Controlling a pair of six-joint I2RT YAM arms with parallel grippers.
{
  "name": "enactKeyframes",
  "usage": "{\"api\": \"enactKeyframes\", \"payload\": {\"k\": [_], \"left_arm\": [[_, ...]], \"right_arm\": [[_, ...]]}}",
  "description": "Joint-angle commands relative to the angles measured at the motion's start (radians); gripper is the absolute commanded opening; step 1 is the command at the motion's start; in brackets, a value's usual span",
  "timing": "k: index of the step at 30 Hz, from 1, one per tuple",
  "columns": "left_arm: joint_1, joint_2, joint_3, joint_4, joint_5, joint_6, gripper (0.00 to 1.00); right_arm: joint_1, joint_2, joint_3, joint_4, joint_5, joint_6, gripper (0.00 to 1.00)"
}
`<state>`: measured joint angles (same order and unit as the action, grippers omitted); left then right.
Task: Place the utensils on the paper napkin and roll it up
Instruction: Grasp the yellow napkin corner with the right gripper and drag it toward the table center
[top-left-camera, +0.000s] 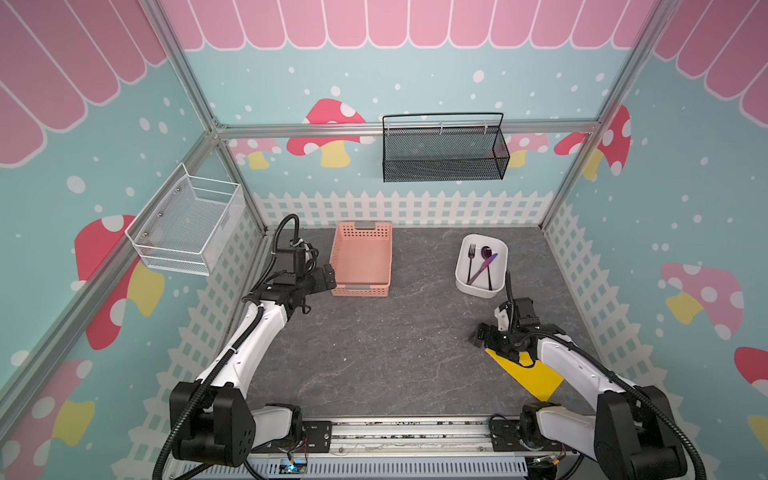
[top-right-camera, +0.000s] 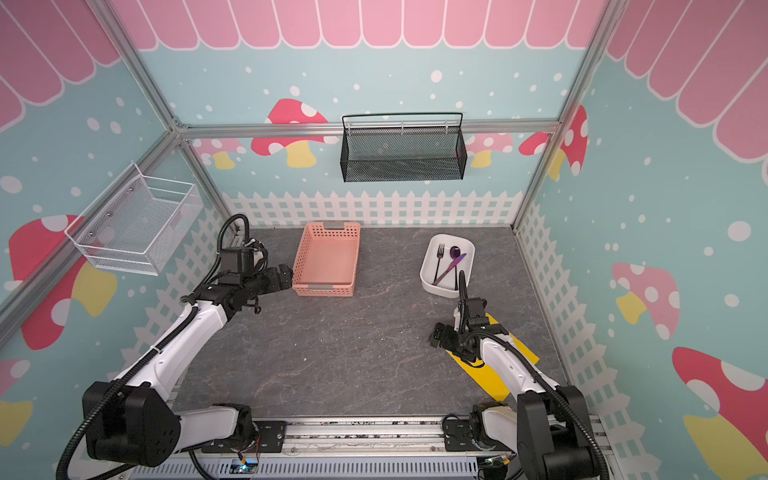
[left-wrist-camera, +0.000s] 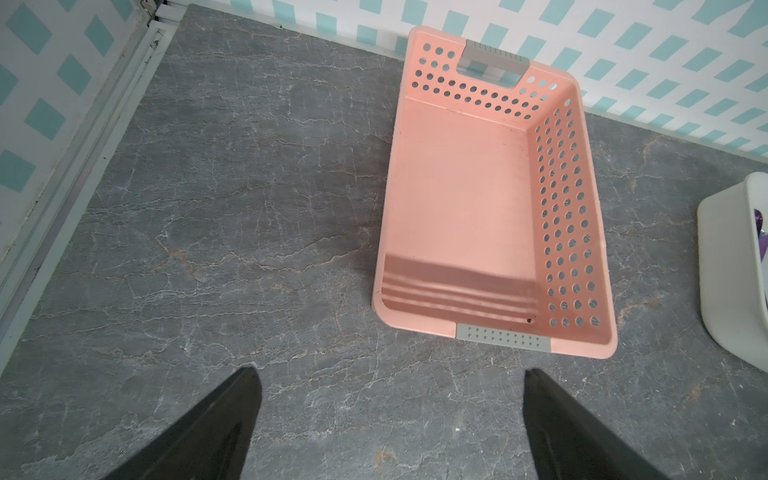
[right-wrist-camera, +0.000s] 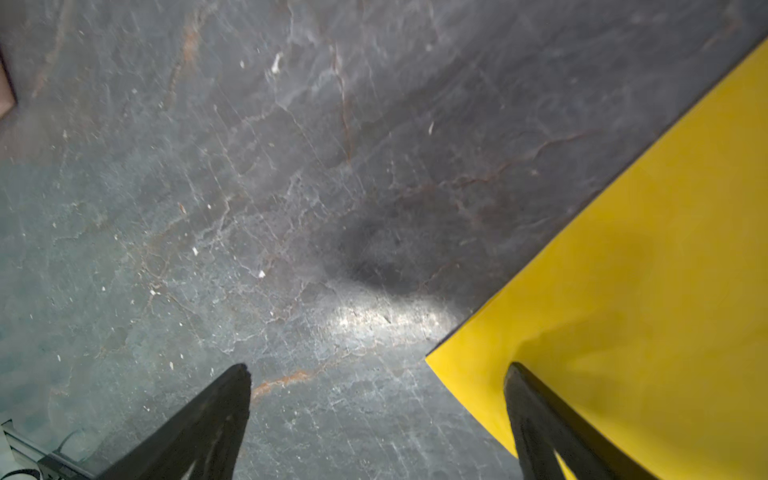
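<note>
Barely begun: napkin flat and bare, utensils not yet moved.

On the grey table, the yellow paper napkin lies flat and unrolled at the near right, partly under the right arm, with nothing on the part that shows. A pink basket stands towards the far left. At the far right, well apart from the napkin, a white tub holds all three utensils: fork, spoon and knife lying aslant. The right gripper is released, its jaws wide, one finger over the napkin's corner and the other over bare table, grasping nothing. The left gripper is likewise spread and carries nothing, just beside the basket. All three transfers and the rolling remain.
</note>
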<state>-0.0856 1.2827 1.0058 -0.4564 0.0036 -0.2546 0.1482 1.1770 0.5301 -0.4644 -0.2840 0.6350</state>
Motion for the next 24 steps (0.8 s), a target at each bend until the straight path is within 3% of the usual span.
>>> {"api": "enactKeyframes", "payload": {"k": [1, 12, 24], "left_arm": [[-0.002, -0.015, -0.004, -0.007, -0.007, -0.009, 1.0], [-0.002, -0.01, -0.004, -0.009, 0.007, -0.008, 1.0], [-0.01, -0.009, -0.011, -0.014, 0.014, -0.01, 1.0]], "right_arm": [[0.03, 0.012, -0.01, 0.013, -0.037, 0.042, 0.97], [0.262, 0.187, 0.062, 0.221, -0.095, 0.216, 0.95], [0.508, 0.407, 0.201, 0.501, -0.058, 0.449, 0.94]]}}
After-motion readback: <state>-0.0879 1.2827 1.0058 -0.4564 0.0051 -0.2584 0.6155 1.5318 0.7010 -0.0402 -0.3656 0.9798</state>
